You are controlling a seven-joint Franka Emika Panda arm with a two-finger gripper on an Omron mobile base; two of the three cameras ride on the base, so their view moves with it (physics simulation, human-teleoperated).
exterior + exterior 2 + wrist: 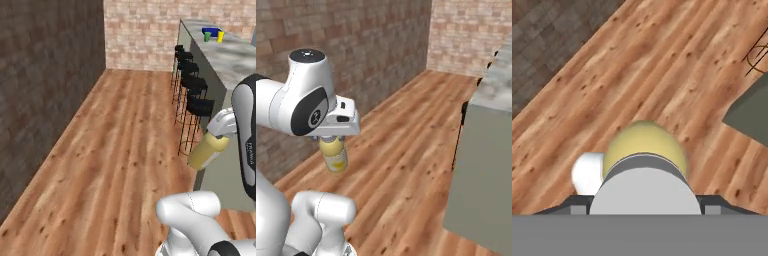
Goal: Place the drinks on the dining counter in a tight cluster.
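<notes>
My gripper [331, 139] is shut on the tall yellow bottle [334, 156] at its grey cap [646, 187], and holds it in the air above the wooden floor. In the left base view the yellow bottle [207, 150] hangs tilted under the gripper [220, 132], just off the near end of the dining counter [232, 57]. The bottle's yellow body [644, 142] points down at the floor in the hand view. Small blue, green and yellow things [213, 35] stand at the counter's far end, too small to name.
Black stools [192, 95] line the counter's left side. The counter's grey-green base [481, 165] rises at the right of the right base view. A brick wall [356, 55] runs along the left and a lighter brick wall [140, 30] closes the far end. Open wooden floor [120, 150] lies between.
</notes>
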